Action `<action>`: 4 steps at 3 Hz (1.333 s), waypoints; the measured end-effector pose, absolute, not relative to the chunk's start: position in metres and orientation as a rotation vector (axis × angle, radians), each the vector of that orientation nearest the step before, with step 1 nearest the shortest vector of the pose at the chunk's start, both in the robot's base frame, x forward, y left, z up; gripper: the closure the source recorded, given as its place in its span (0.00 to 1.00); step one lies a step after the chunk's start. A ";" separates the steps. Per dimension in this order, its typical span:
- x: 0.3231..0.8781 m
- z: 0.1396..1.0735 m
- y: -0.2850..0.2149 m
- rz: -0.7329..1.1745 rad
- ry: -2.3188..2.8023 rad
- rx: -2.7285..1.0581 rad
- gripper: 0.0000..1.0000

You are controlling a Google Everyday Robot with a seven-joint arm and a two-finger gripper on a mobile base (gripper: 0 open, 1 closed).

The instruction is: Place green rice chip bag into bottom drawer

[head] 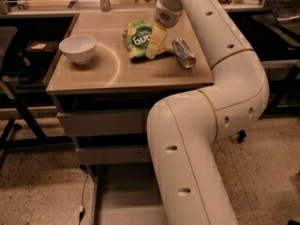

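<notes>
bag: small crinkly bright-green rice chip bag (137,39) with white lettering lay flat on the tan wooden tabletop (117,76), towards the back, near the middle.
gripper: pale two-finger gripper (153,50) was down at the bag's right edge, pointing steeply down, touching or just above the foil.
grip state: could not tell whether it was wide, narrow or already holding the bag.
neighbours: dented silver can (183,53) lay on its side just right of the gripper; white ceramic bowl (78,48) sat well apart to the left.
drawer: bottom grey metal drawer (124,205) was pulled out at floor level, flat grey floor showing; two plain grey drawer fronts (103,122) above it were closed.
arm: big white arm (225,102) hid the drawer's right part.
step: judged to be the grasp on the bag; nothing in the drawer yet.
do it well: pinch the bag's edge only, stay clear of the can, confirm the foil is caught before lifting, since crinkly film slips.
then: lift straight up, clear the table's front edge, lower well inside the drawer rails before letting go.
</notes>
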State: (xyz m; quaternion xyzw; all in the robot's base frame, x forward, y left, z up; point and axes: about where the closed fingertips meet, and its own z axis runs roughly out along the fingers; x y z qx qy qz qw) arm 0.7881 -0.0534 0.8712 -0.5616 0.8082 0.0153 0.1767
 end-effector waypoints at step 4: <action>0.793 0.829 -0.030 0.099 2.334 -1.633 0.00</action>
